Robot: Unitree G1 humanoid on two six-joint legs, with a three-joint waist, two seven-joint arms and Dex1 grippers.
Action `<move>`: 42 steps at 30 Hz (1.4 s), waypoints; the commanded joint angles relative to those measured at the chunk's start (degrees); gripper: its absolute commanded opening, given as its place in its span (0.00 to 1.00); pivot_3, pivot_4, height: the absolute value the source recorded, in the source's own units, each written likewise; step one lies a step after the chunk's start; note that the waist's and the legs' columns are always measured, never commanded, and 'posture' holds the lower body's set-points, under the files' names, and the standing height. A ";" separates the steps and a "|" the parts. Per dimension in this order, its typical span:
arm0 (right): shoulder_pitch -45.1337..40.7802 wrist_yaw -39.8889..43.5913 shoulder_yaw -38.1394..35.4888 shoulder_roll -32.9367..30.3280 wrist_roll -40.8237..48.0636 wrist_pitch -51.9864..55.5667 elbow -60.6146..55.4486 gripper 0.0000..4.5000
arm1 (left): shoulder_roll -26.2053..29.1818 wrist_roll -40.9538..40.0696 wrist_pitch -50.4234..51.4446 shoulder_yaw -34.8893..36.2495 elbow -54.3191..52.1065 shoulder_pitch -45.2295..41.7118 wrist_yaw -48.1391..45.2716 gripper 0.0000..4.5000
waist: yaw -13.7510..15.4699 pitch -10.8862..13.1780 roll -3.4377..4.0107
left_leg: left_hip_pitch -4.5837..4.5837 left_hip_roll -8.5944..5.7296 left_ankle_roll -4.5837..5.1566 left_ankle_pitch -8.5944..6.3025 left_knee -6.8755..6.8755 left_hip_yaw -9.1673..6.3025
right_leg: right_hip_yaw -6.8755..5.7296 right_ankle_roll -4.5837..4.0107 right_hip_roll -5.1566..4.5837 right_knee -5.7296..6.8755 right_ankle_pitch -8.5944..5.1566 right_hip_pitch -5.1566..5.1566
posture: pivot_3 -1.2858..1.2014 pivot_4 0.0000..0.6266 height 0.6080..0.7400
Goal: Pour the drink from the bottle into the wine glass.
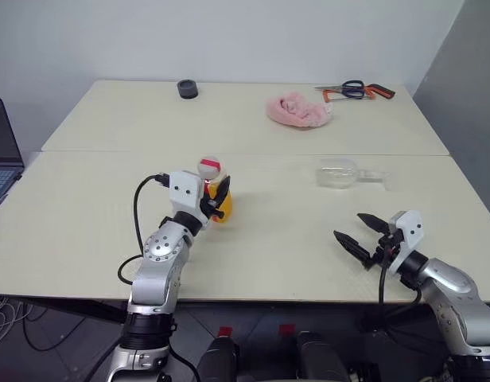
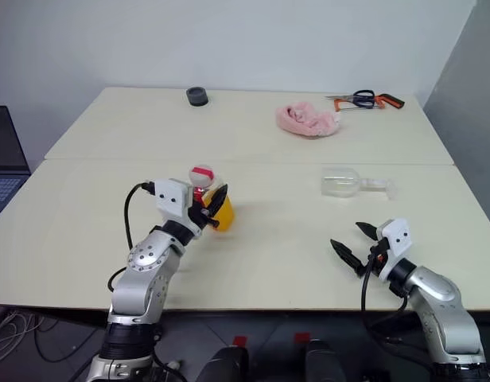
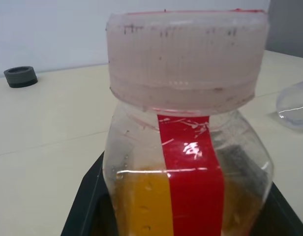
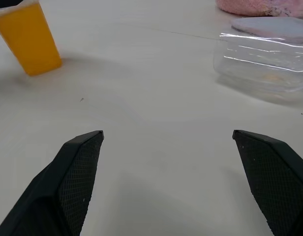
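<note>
Left eye view: a broad stretch of bare cream tabletop [image 1: 110, 231] is seen around both arms, with the table's near edge just under the wrists. Open surface lies between the two grippers and ahead of the right one.

The left gripper [image 1: 216, 196] is closed on the small clear plastic bottle [image 1: 215, 191] with a vertical red stripe and a red-and-white cap. The bottle stands between its black fingers [image 3: 85, 201], its base resting on the table and the cap rising above the fingertips. The orange translucent drink [image 3: 144, 201] fills the lower part of the bottle. The left forearm rises from the near edge, and the gripper is pointed forward, roughly level.

The right gripper [image 1: 361, 234] is held with its two black fingers [image 4: 77, 162] spread wide and nothing between them, just above bare table. It is angled forward and towards the left gripper.

The clear stemmed wine glass [image 1: 340, 173] lies on its side, well ahead of the right fingertips and apart from them.

Far beyond both grippers, a crumpled pink cloth [image 1: 299, 110], a small dark round object [image 1: 187, 88] and orange-and-black handled tools [image 1: 358, 91] lie near the table's back edge. A dark laptop [image 1: 2, 155] is seen off the table's left side.
</note>
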 commanded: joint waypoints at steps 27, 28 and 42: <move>-2.63 -2.98 1.55 0.02 2.05 5.54 -11.07 1.00 | 0.84 -2.11 -3.91 -1.48 12.60 -14.38 -9.56 0.40 | -0.10 0.01 -0.02 | -0.01 0.00 -0.01 0.00 0.02 0.00 | -0.02 0.00 0.00 0.00 0.00 -0.01 | 0.52 0.24 1.00; -2.97 -3.21 1.59 -0.01 2.33 6.19 -11.72 1.00 | 0.78 -2.64 -3.77 -1.72 12.99 -14.60 -10.83 0.40 | -0.09 0.01 -0.02 | -0.01 0.00 -0.01 0.00 0.02 0.00 | -0.02 0.00 0.00 0.00 0.00 -0.01 | 0.52 0.24 1.00; -12.98 -9.82 4.22 0.18 7.95 21.80 -21.62 1.00 | -0.62 -6.94 -6.41 -6.70 19.34 -20.14 -28.69 0.40 | -0.11 0.02 -0.03 | -0.07 -0.01 0.00 0.00 0.03 -0.04 | -0.06 0.00 0.00 -0.04 0.00 -0.02 | 0.52 0.24 1.00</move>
